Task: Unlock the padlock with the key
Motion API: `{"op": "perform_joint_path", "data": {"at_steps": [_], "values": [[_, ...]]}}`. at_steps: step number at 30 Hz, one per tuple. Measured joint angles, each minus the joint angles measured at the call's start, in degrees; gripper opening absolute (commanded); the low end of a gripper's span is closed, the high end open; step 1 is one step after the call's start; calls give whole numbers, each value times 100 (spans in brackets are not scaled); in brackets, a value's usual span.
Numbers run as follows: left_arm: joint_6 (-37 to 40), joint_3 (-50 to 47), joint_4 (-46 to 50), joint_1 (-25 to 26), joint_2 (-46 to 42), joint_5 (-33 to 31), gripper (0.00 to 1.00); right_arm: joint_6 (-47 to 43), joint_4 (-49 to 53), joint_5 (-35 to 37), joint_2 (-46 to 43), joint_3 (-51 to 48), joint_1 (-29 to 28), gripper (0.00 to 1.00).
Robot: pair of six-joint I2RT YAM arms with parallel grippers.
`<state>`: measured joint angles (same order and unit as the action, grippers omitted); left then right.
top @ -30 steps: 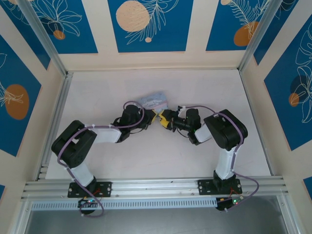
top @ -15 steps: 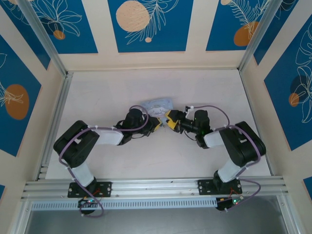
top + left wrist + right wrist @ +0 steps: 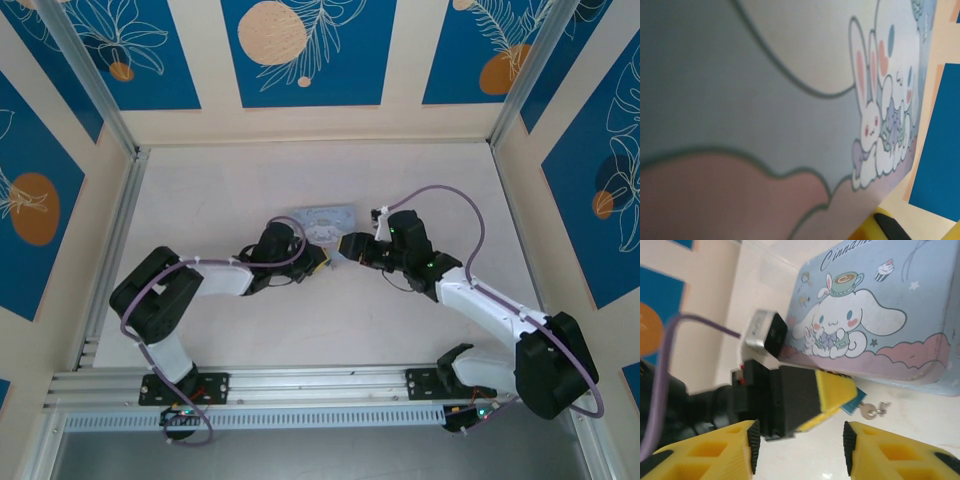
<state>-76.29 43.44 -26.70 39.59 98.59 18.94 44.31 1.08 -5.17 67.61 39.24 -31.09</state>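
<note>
A: How many things?
B: One tin (image 3: 880, 315), one padlock (image 3: 852, 402), one key (image 3: 870, 410) just at the padlock's 4 o'clock.
A: The grippers?
B: Two: left gripper (image 3: 844, 393) pinches the padlock, right gripper (image 3: 800, 450) stands spread.

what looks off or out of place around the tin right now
Nothing is spilled or damaged. The key sits in the padlock beside the tin, just past the tip of the shut left gripper. The right gripper hangs open before it, nothing between its fingers.
</note>
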Motion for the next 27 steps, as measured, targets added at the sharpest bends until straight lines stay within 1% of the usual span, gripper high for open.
{"op": "perform_joint_path", "data": {"at_steps": [1, 4, 6, 10, 15, 19, 27], "values": [[22, 28, 50, -7, 0, 22, 0, -197, 179, 120, 37, 66, -87, 36], [44, 101, 168, -7, 0, 83, 0, -693, 590, 424, 232, 234, -308, 37], [57, 155, 245, -7, 0, 133, 0, -968, 765, 603, 396, 326, -433, 41], [109, 267, 398, -9, 0, 260, 0, -1449, 973, 839, 704, 474, -579, 42], [127, 339, 485, -9, 0, 439, 0, -1794, 1056, 1012, 1054, 684, -664, 41], [125, 354, 492, -20, 20, 535, 0, -1998, 1071, 1132, 1224, 767, -723, 37], [105, 426, 490, -20, 37, 706, 0, -2273, 1121, 1443, 1419, 767, -859, 38]]}}
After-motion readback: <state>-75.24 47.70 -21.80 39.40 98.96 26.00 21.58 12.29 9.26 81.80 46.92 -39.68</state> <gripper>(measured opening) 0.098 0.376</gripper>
